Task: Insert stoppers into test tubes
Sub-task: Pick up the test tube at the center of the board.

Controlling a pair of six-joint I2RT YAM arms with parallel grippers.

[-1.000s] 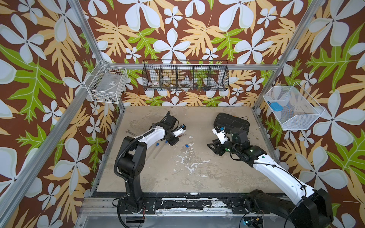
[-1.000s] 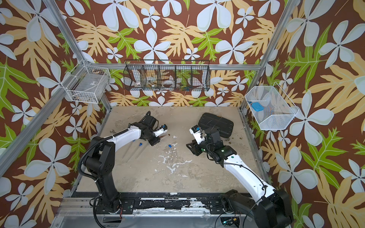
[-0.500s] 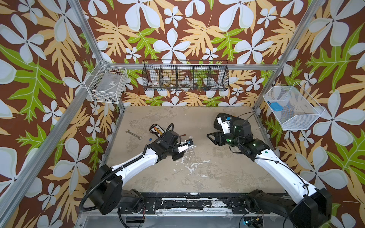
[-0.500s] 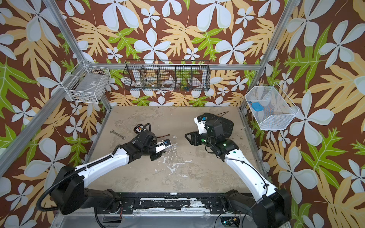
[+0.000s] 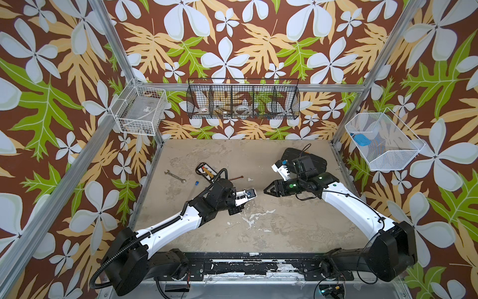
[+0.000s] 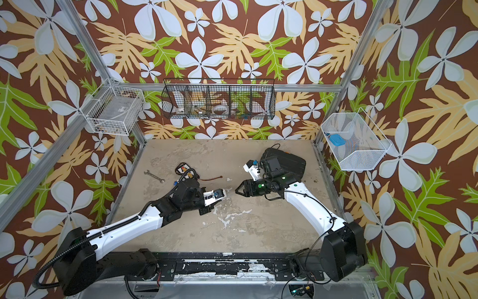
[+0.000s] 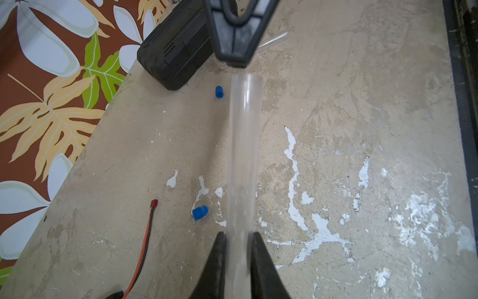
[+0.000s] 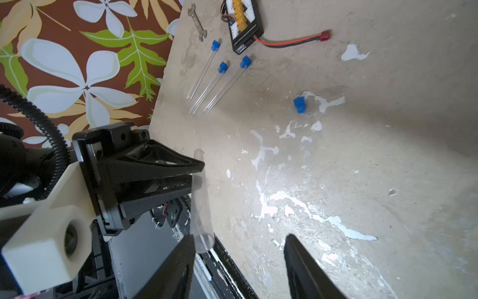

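Gripping 1 test tube (image 7: 245,129), the left end effector (image 7: 238,234) is closed; the right end effector (image 8: 239,237) gapes empty.

— Where can I get through?
— The near bench (image 5: 284,233) lies bare. The test tube (image 7: 244,155) in my left end effector (image 7: 238,236) nearly bridges to my right end effector (image 5: 266,192).
— And farther back?
— A black case (image 5: 319,162) far right; wrench (image 5: 176,176), charger board (image 5: 207,170) far left.

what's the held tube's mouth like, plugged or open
Open: the tube in the left tool ends in a bare clear rim, unplugged.
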